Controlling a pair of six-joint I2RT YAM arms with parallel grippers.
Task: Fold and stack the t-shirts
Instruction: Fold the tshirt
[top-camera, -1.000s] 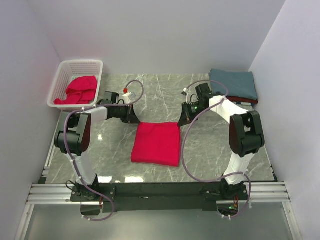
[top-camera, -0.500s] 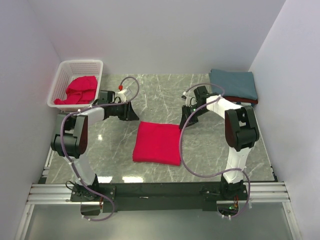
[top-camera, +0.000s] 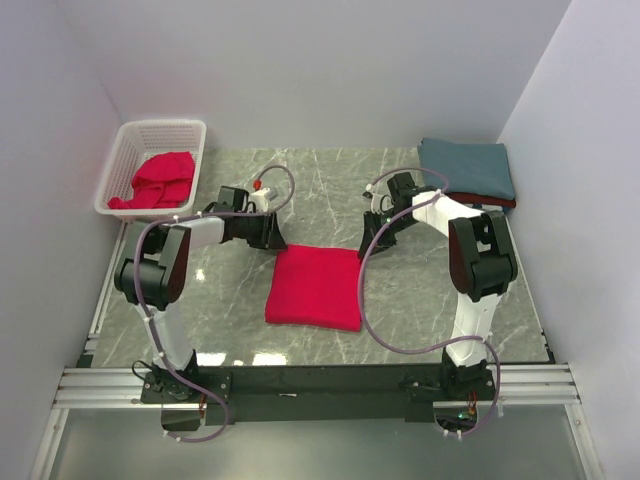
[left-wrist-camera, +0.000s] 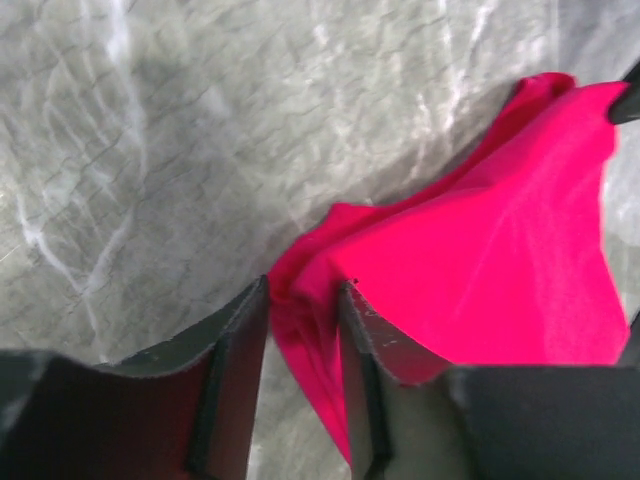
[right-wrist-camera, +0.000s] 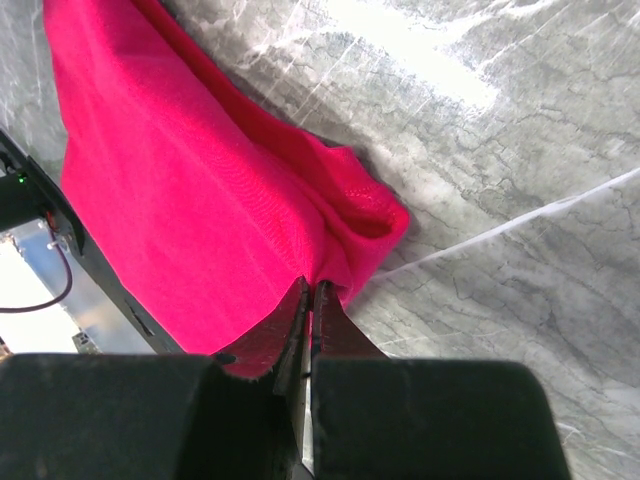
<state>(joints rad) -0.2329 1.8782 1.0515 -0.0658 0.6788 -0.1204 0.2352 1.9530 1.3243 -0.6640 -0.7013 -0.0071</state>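
The basket (top-camera: 160, 124), far left corner, holds one crumpled red tee (top-camera: 160, 180). The folded tee (top-camera: 315, 287) lies flat mid-worktop (top-camera: 420, 300), with marble showing on every side. The teal tee (top-camera: 468, 168) sits far right over a darker red tee (top-camera: 495, 203). Your left claw (left-wrist-camera: 300, 300) is released, jaws straddling the folded tee's far left corner. Your right claw (right-wrist-camera: 310, 292) is clenched at the far right corner. Only its wrist view shows the tips touching the hem; you cannot tell whether cloth is pinched.
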